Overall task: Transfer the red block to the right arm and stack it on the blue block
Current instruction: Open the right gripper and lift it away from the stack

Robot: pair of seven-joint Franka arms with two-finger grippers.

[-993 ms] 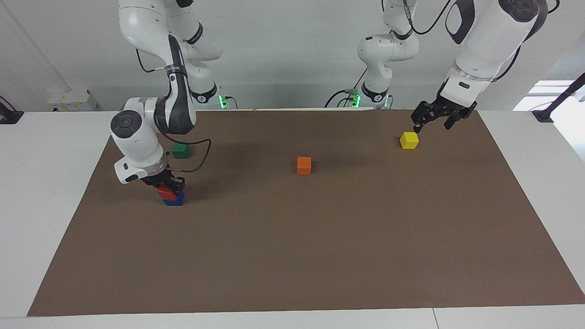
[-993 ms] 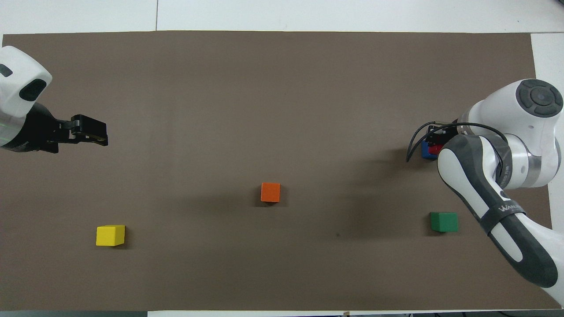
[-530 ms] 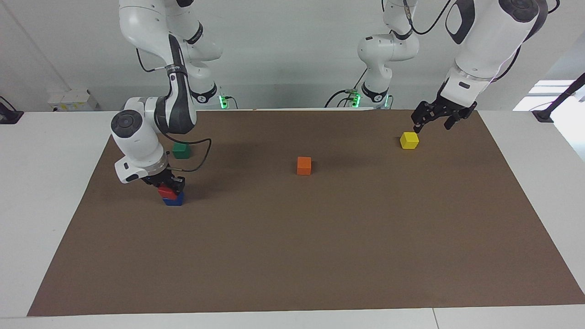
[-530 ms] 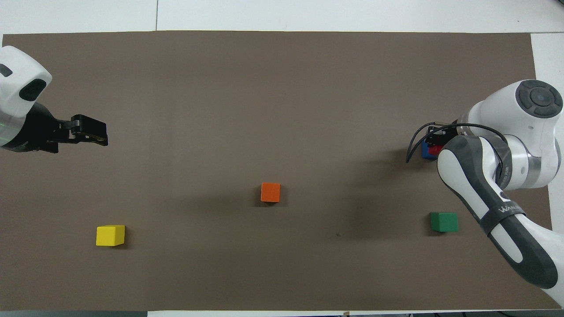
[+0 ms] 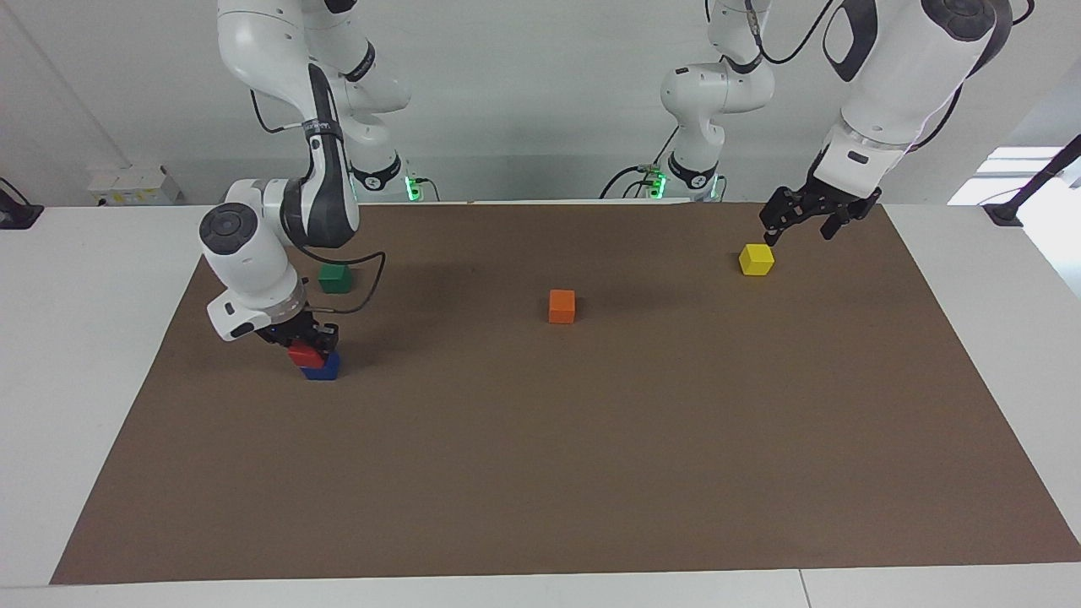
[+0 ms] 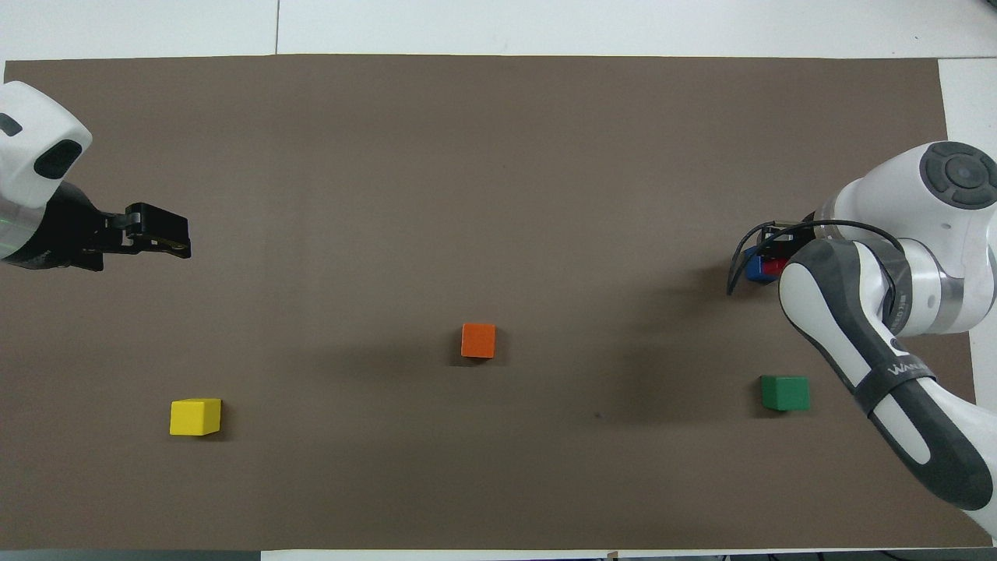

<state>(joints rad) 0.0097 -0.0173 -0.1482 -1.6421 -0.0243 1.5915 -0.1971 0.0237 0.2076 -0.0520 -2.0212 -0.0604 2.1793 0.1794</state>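
Red block (image 5: 305,355) sits on top of the blue block (image 5: 324,366), a bit offset toward the right arm's end of the table, and it sits directly between the jaws of the right gripper (image 5: 306,341). Jaws look clenched on the red block; judging by that, the stack is placed but not let go yet. In the overhead view only slivers of red (image 6: 772,268) and blue (image 6: 754,267) show, the right arm (image 5: 253,262) covers the rest. Wrist points almost straight down, probably so the fingers come down around the red cube without knocking the blue one under it. Next call: open and lift straight up, the offset could tip the red block if dragged.

Green block (image 5: 334,278) lies nearer the robots than the jaws, clear of them. Orange block (image 5: 562,306) sits mid-mat, well apart. Left gripper (image 5: 800,221) waits up in the air well away from the yellow block (image 5: 756,258), fingers spread, holding nothing, out of the way, its handover part apparently done.
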